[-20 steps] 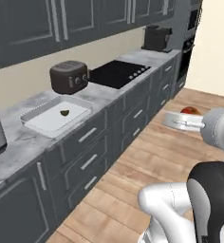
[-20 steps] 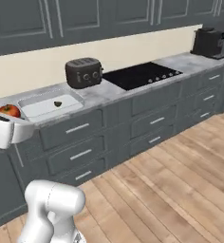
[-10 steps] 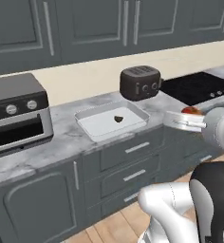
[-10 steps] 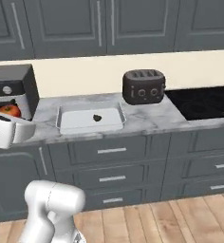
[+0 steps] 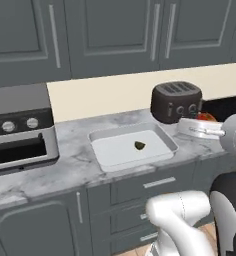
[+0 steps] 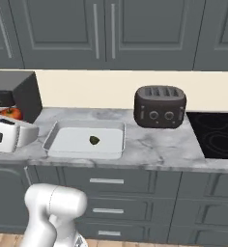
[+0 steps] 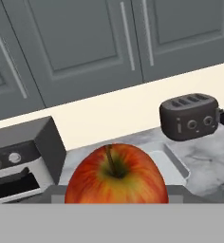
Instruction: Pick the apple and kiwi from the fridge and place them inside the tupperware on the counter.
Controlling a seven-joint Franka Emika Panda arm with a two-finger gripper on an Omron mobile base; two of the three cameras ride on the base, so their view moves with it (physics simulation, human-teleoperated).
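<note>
I see the apple (image 7: 116,174) large in the hand view, stem up, seated in my pincer (image 5: 202,126), which is clamped on it. From the left base view the pincer hangs out in front of the tabletop (image 5: 75,167), just before the toaster (image 5: 176,101), with a sliver of red showing at its tip. From the right base view the same red fruit (image 6: 10,113) peeks above the white hand, off the tabletop's left end and in front of the toaster oven (image 6: 13,92).

The tupperware (image 5: 107,155) sits on the tabletop close to the front edge, between the toaster oven and the toaster. A small dark green piece, the kiwi (image 5: 139,145), lies inside it near the middle. The apple is apart from the tupperware, to one side of it and higher.

The hob (image 6: 217,137) lies flat in the tabletop on the far side of the toaster. The toaster carries two round knobs on its face, and the toaster oven has round dials. I can read no brand, label or writing on any of them.
</note>
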